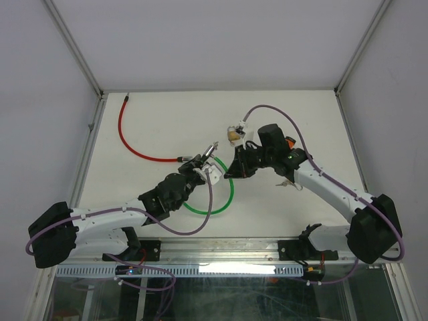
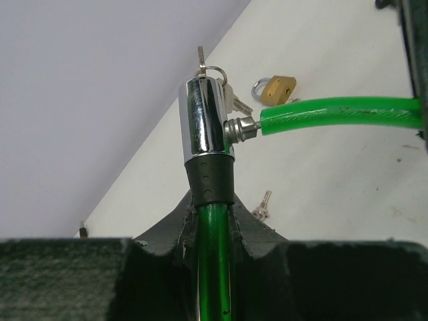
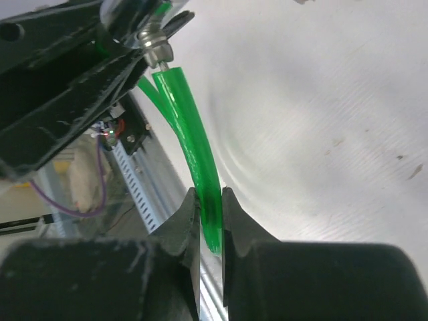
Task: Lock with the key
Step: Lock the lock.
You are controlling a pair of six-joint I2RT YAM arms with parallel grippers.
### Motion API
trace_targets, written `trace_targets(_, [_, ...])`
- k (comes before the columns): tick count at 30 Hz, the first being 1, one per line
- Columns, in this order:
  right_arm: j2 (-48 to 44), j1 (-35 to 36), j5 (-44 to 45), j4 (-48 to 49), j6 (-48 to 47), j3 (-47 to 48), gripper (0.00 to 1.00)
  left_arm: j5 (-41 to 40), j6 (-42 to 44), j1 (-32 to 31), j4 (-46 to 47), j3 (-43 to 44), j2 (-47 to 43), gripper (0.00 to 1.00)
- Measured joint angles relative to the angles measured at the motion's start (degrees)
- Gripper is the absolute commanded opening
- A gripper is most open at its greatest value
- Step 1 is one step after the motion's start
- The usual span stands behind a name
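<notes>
The green cable lock's chrome cylinder (image 2: 204, 117) is held up above the white table (image 1: 167, 114), near its middle. A key (image 2: 200, 59) on a ring stands at the cylinder's top end, and the metal pin (image 2: 239, 128) meets its side. The left gripper (image 2: 212, 214) is clamped narrow on the green cable (image 2: 341, 110) just under the cylinder's black collar. The right gripper (image 3: 208, 214) pinches the cable's other stretch, a little short of the pin. Beyond lie a brass padlock (image 2: 275, 89) and a loose key (image 2: 262, 206). A red cable (image 1: 127, 137) lies far left.
</notes>
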Motion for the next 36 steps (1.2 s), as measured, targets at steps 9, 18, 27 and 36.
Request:
trace_targets(9, [-3.3, 0.8, 2.0, 19.8, -13.5, -12.9, 0.0, 6.1, -1.4, -0.1, 1.2, 0.0, -0.4, 0.0])
trace_targets(18, [-5.4, 1.2, 3.8, 42.3, -23.6, -22.7, 0.0, 11.9, -1.4, -0.4, 2.8, 1.8, -0.9, 0.0])
trace_targets(27, [-1.0, 0.3, 7.4, 67.7, -30.7, -28.6, 0.0, 23.7, -2.3, 5.4, -1.8, 8.0, 0.4, 0.0])
trace_targets(36, [4.1, -0.9, 7.1, 69.1, -31.7, -31.2, 0.0, 35.2, -7.8, 13.0, -6.7, 8.1, 4.8, 0.0])
